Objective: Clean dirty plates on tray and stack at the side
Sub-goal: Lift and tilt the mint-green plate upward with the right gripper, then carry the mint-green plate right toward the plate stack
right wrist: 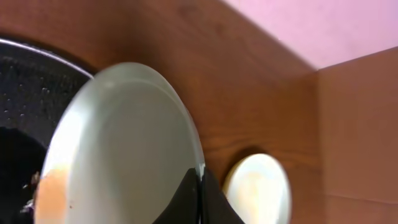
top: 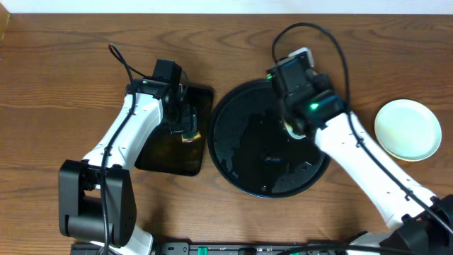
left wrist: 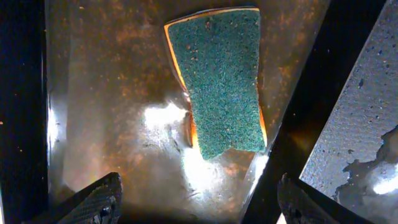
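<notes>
- The held plate (right wrist: 124, 149), pale with an orange-brown smear near its lower left edge, is over the right part of the round tray (top: 241, 142). I cannot tell if it touches the tray.
- The right jaws are clenched on the rim of this plate. The two dark fingers (right wrist: 181, 202) meet at its lower right edge.
- A second plate (top: 407, 129), pale and clean-looking, lies flat on the tabletop (top: 64, 71) to the right of the round tray, apart from it.
- The round tray is glossy black and has water drops on its surface.
- Just left of it lies the rectangular tray (top: 170, 152), also wet.
- On this tray rests the sponge (left wrist: 217, 81), with the teal side up and a yellow layer showing at the edge.
- The left jaws are released and spread wide. The fingers (left wrist: 93, 202) are on both sides of the view, and the sponge lies ahead of them, not between them.
</notes>
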{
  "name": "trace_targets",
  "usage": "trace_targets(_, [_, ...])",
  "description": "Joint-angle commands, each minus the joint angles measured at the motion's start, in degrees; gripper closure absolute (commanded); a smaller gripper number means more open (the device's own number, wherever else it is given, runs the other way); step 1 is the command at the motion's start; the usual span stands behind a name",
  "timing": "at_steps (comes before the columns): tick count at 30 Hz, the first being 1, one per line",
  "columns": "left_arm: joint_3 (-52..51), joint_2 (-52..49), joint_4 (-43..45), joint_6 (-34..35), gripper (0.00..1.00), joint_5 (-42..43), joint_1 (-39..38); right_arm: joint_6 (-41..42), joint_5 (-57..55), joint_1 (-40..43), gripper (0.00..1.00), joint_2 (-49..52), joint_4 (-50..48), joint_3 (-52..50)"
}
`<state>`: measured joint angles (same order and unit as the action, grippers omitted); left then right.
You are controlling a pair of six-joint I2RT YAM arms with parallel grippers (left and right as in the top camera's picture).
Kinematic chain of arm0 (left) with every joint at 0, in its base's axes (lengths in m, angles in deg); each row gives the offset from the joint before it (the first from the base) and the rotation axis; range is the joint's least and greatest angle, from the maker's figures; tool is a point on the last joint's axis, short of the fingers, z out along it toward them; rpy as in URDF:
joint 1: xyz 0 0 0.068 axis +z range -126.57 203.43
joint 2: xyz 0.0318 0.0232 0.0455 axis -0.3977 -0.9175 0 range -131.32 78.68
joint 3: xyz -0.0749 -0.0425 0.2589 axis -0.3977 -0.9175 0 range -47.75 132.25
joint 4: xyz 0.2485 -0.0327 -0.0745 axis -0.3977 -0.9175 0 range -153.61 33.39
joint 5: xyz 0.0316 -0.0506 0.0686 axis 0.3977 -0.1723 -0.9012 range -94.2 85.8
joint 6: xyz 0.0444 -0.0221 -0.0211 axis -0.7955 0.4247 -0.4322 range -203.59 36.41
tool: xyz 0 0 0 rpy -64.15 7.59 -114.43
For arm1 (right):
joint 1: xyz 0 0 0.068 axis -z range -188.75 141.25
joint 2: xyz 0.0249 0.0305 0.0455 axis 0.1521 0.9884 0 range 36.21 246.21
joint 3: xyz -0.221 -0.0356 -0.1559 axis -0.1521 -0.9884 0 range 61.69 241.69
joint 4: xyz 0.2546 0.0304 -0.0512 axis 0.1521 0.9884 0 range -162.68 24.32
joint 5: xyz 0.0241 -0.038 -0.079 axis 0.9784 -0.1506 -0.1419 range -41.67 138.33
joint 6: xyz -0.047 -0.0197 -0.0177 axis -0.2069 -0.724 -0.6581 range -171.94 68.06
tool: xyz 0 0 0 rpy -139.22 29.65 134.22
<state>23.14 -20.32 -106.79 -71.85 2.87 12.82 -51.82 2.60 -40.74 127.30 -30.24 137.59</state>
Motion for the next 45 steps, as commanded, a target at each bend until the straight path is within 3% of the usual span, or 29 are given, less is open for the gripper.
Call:
trace_targets(1, [-0.11,0.13,-0.07,-0.52,0.20,-1.11,0.31,-0.66,-12.11,-3.96,0.99,-1.33,-0.55,0.22])
trace_targets(6, [-0.11,0.13,0.15,-0.52,0.20,-1.11,0.31,-0.66,-18.49,-7.54,0.99,-1.33,-1.16,0.22])
trace_targets(12, [-0.11,0.13,0.13,-0.52,0.20,-1.11,0.31,1.64,-16.70,-7.28,0.99,-1.33,-1.31,0.22])
trace_targets(20, [-0.11,0.13,0.13,-0.52,0.20,-1.11,0.31,11.15,7.19,0.76,0.95,-1.33,2.03,0.22])
trace_targets(27, [-0.11,0.13,0.13,-0.52,0.20,-1.11,0.31,11.87,25.16,13.42,0.90,-1.33,3.72,0.22])
trace_targets(28, [-0.11,0.15,0.17,-0.52,0.20,-1.11,0.31,11.87,28.33,15.47,0.99,-1.33,4.02,0.22])
trace_targets(33, [-0.11,0.13,0.33,-0.52,0.20,-1.11,0.31,10.95,44.50,23.93,0.99,-1.31,4.92,0.20])
trace_targets(45, [-0.11,0.13,0.39,-0.52,0.20,-1.11,0.31,9.01,48.96,30.01,0.99,-1.29,7.19,0.20])
